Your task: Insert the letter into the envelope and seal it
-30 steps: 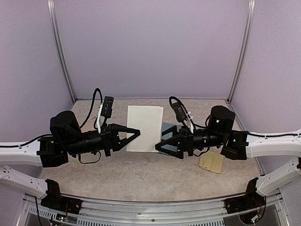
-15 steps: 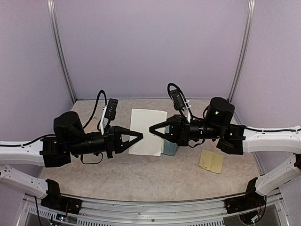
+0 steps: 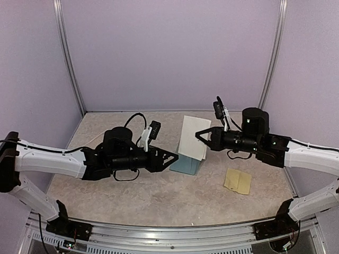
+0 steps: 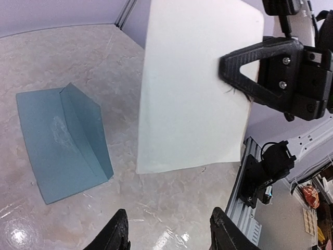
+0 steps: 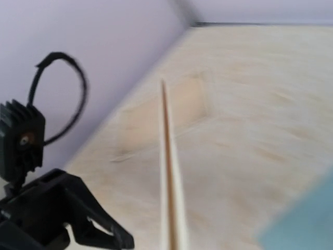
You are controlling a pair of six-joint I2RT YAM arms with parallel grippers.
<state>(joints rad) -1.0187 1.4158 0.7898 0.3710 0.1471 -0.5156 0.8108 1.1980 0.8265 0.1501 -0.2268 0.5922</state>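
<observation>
You are gripping the letter [image 3: 192, 137] upright in the clenched right gripper [image 3: 200, 135], near the envelope [image 3: 186, 165] lying on the table [image 3: 159, 196]. The left gripper [image 3: 174, 157] is moving down with jaws parted, holding nothing. Next, it should be holding the envelope's pocket open.

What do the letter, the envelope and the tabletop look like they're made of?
Letter: off-white paper, matte, probably heavier stock; pinched at one edge by the right gripper, it stands nearly flat. Envelope: teal paper, matte, with a sharp crease. Tabletop: beige marble-look surface, likely laminate; glossy, with glare spots.
</observation>
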